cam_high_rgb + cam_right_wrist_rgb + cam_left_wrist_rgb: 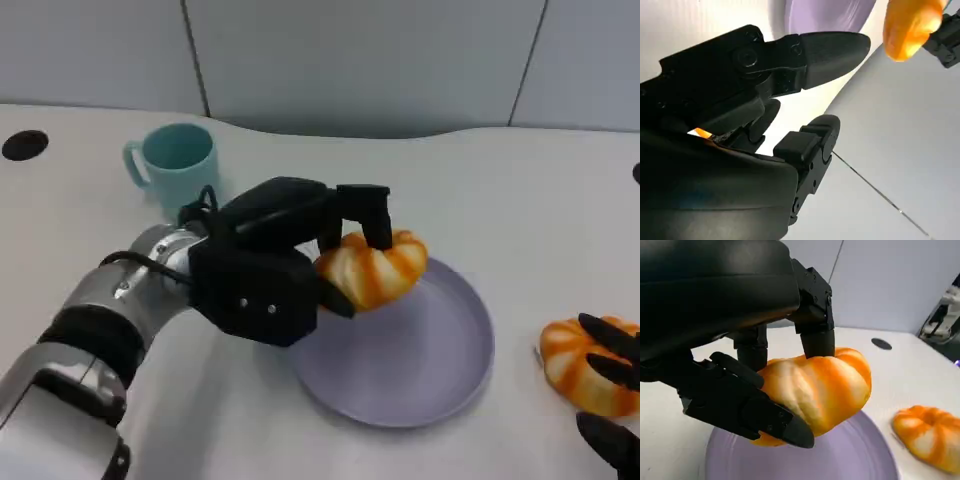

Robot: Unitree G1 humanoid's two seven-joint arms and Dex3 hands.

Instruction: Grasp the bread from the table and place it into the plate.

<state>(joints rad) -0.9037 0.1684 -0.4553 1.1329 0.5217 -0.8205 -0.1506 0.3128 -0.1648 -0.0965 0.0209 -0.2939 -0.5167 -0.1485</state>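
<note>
Nearest you, the right hand [608,395] lay at the table's [520,180] edge with its fingers over a second bun [582,362], not touching it. Further in, your left hand [290,262] had the bread [374,267] pinched between thumb and fingers, lifted over the plate's [440,385] far rim (not yet resting on it, by the wrist view). So the grasp looked done; lowering and letting go were left. The plate held nothing. Beyond stood a cup [175,160], contents hidden.
</note>
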